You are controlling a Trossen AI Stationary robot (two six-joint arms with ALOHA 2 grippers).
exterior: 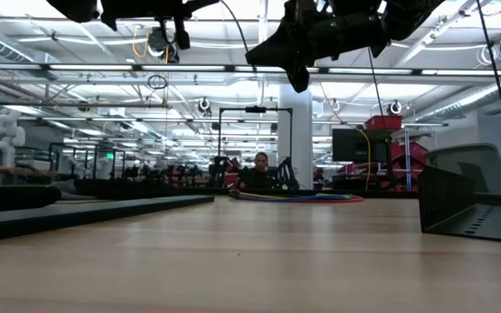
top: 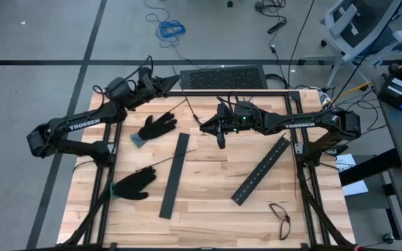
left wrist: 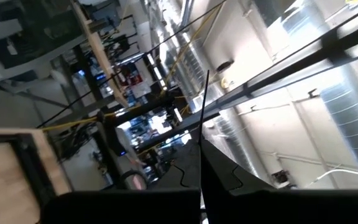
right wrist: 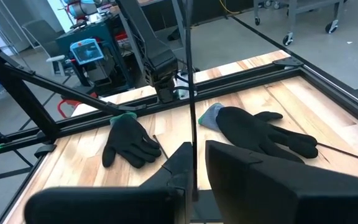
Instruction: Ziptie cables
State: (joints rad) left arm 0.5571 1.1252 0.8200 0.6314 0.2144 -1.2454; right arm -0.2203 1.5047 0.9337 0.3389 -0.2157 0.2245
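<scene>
My left gripper (top: 175, 85) hangs over the table's far left edge, shut on a thin dark ziptie (left wrist: 204, 112) that sticks out past its fingers. My right gripper (top: 202, 126) hovers above mid-table, shut on a thin dark ziptie (right wrist: 191, 93) that runs toward the far left (top: 191, 109). I cannot tell whether these are one strip or two. Another ziptie (top: 166, 161) lies flat on the wood across a black bar. The cables (exterior: 294, 197), a low red, blue and yellow bundle, lie at the table's far edge in the low view. My left gripper pinches the ziptie between its two fingers (left wrist: 229, 177) at the strip's lower end (left wrist: 200, 163). The strip runs on along the fingers, clear of the table, to a free tip (left wrist: 208, 72). My right gripper pinches the ziptie between its two fingers (right wrist: 241, 168), at a point low on the strip (right wrist: 192, 163). The strip stands straight out beyond the fingertips, clear of the table, and leaves the top of the wrist view.
Two black gloves (top: 158, 127) (top: 132, 186) lie on the left half of the table. Two long black bars (top: 175, 174) (top: 260, 169) lie at mid-table and on the right. Spectacles (top: 280, 218) rest near the front right corner.
</scene>
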